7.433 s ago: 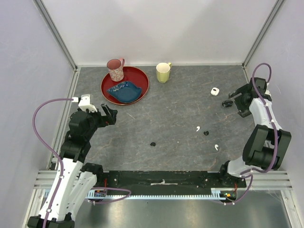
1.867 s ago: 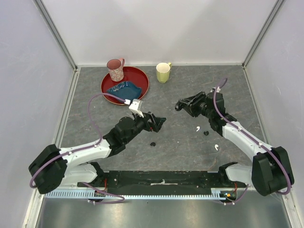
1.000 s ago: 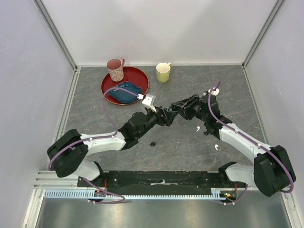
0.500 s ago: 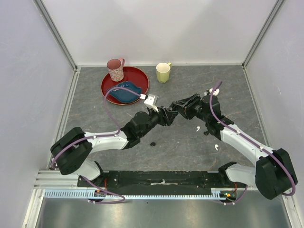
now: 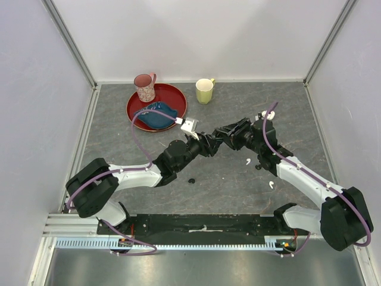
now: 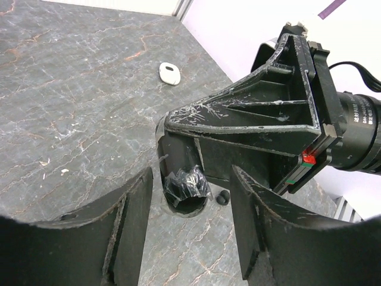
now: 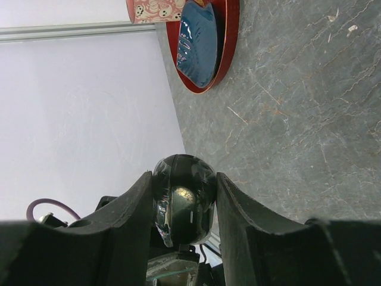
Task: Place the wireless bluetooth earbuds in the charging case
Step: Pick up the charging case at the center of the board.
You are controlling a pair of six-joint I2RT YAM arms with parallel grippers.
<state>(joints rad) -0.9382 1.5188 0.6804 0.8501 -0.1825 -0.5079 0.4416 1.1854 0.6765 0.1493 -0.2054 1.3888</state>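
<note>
The left end effector [image 6: 190, 176] has swung in to meet the right end effector [image 7: 183, 185] and narrowed its fingers around the black lump [image 6: 186, 185] that the right one is clenching. Gaps still show on both sides, so only the right one holds it. The case [image 6: 169, 73] and earbuds [image 5: 248, 161] lie untouched on the worktop [image 5: 297, 95], but I'd say the task has started.

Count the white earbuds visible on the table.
2. One earbud lies mid-table beside the right arm; the other earbud sits nearer that arm's base. The arms may hide more.
</note>
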